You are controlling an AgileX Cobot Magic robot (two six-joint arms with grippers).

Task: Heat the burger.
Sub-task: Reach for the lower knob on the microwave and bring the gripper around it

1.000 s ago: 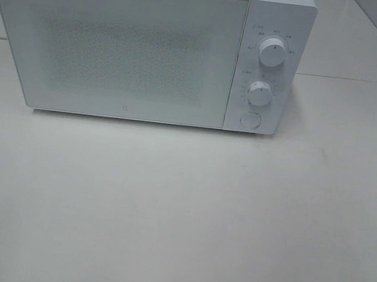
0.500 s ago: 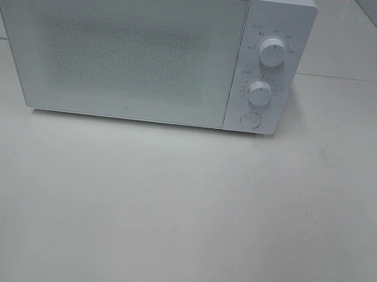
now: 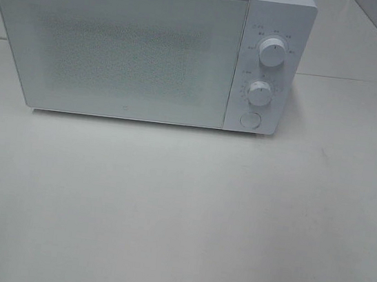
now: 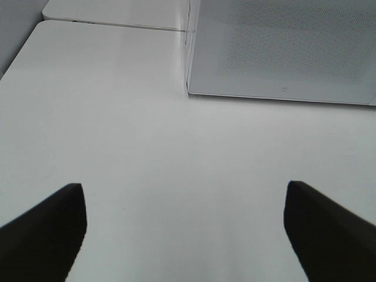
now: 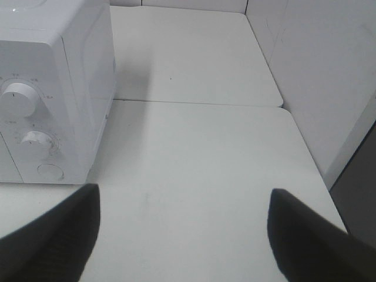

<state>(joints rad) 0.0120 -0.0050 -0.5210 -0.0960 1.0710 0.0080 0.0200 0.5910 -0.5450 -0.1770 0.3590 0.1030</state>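
The burger is out of view in every frame. A white microwave [image 3: 145,45] with its door closed stands at the back of the white table [image 3: 178,216]; its corner shows in the left wrist view [image 4: 282,53] and its knob panel in the right wrist view [image 5: 35,117]. Two knobs [image 3: 272,53] and a round button [image 3: 250,119] sit on its right side. My left gripper [image 4: 185,229] is open over bare table near the microwave's front left corner. My right gripper [image 5: 182,235] is open too, to the right of the microwave. Neither gripper appears in the exterior high view.
A seam between tabletops runs behind the microwave [image 5: 200,104]. A white wall [image 5: 317,76] borders the table on the right, and the table's right edge [image 5: 320,176] drops off beside it.
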